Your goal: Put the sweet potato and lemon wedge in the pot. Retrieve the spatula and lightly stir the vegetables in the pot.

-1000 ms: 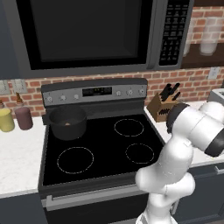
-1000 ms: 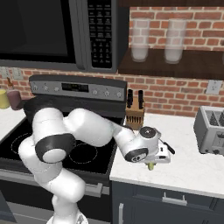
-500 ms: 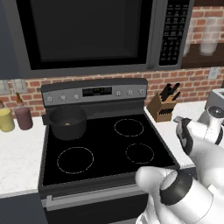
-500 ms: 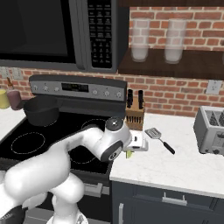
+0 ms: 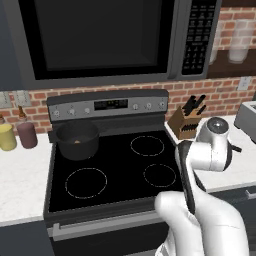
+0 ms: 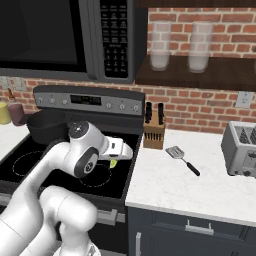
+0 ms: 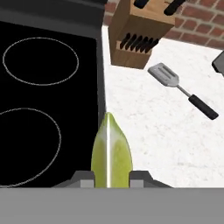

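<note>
the claw (image 7: 107,177) is clamped on the lemon wedge (image 7: 110,153), one finger at each flank, the wedge's tip sticking out ahead of it. taking the pot (image 5: 77,140) as the landmark: it sits on the stove's back burner on the far side from the counter, and a small orange-brown bit, likely the sweet potato (image 5: 76,142), lies inside it. the wedge hangs above the stove's (image 6: 122,165) edge nearest the counter, well apart from the pot, across both burners. the spatula (image 6: 182,159) lies flat on the counter beyond that, farther still from the pot, just past the knife block (image 6: 153,134).

the step in hand is, i judge, carrying the wedge across to the pot. to do it well: keep the grip firm, since the wedge is slim and slick-looking; travel high enough to clear the pot's rim; stop over its middle, lower a little, then part the fingers so the wedge drops inside rather than glancing off the wall.
</note>
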Available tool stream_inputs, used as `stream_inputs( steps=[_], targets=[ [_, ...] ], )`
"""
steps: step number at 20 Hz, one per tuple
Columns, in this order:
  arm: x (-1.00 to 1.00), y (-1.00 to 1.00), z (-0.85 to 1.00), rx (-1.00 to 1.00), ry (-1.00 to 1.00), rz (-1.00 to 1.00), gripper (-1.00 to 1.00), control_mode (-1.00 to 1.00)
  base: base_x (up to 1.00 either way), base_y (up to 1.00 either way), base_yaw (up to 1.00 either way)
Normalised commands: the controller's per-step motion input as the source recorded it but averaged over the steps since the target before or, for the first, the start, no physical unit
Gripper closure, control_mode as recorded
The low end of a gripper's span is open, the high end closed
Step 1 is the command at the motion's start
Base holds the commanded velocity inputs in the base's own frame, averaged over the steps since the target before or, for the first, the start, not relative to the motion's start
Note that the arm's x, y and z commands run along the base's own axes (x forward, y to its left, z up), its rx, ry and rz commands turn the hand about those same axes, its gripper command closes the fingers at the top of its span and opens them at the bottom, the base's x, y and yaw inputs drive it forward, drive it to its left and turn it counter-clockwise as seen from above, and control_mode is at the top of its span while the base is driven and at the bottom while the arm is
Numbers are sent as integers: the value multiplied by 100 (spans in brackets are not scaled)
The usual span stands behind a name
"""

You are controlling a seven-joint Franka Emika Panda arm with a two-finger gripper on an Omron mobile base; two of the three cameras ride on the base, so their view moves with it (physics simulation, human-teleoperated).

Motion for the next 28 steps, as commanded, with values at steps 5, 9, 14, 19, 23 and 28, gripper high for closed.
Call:
stream_inputs(
  steps=[5,9,14,19,23,28],
  targets=[
    [-2,100,50,0,0,0,100,-100,0,0,0],
    [0,100,37,0,0,0,100,-100,0,0,0],
    [5,100,30,1,0,0,100,-100,0,0,0],
    [23,100,26,6,0,0,100,-100,0,0,0],
    [32,94,15,11,0,0,100,-100,0,0,0],
    [54,69,7,14,0,0,100,-100,0,0,0]
  ],
)
